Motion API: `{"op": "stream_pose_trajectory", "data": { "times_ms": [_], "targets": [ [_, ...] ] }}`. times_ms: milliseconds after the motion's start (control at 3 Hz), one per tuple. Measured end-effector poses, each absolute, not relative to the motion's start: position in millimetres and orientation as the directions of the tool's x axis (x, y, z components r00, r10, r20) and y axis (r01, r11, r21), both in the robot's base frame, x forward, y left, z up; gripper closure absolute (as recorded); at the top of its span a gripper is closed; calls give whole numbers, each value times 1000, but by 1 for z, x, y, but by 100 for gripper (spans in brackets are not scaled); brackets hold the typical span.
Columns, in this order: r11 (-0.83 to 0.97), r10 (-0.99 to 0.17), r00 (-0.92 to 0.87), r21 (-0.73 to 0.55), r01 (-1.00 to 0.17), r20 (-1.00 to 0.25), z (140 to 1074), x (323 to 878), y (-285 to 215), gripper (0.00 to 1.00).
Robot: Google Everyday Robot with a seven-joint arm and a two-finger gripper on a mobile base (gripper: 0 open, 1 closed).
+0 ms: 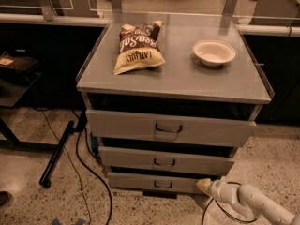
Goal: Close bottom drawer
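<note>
The bottom drawer [140, 182] is the lowest and narrowest grey front of the cabinet, with a small dark loop handle [162, 184]. It stands nearly flush under the middle drawer [164, 161], with a thin dark gap above it. My gripper [204, 186] comes in from the lower right on a white arm and its tip touches the right end of the bottom drawer's front. The top drawer [168, 128] sticks out the farthest.
On the cabinet top [197, 78] lie a chip bag [137, 47] and a white bowl [214, 52]. A black cable [89, 168] and a dark bar [56, 153] lie on the speckled floor at the left. Dark counters stand behind.
</note>
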State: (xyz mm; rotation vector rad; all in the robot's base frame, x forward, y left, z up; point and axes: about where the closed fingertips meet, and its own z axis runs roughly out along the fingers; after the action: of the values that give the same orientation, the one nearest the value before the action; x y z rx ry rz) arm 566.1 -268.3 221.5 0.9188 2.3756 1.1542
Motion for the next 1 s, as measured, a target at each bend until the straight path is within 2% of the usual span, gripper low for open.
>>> {"op": "stream_pose_trajectory", "data": {
  "times_ms": [667, 1000],
  "targets": [
    [475, 702, -712, 723, 502, 33, 180, 546, -287, 100],
    [464, 718, -695, 728, 504, 24, 180, 555, -286, 100]
  ]
}}
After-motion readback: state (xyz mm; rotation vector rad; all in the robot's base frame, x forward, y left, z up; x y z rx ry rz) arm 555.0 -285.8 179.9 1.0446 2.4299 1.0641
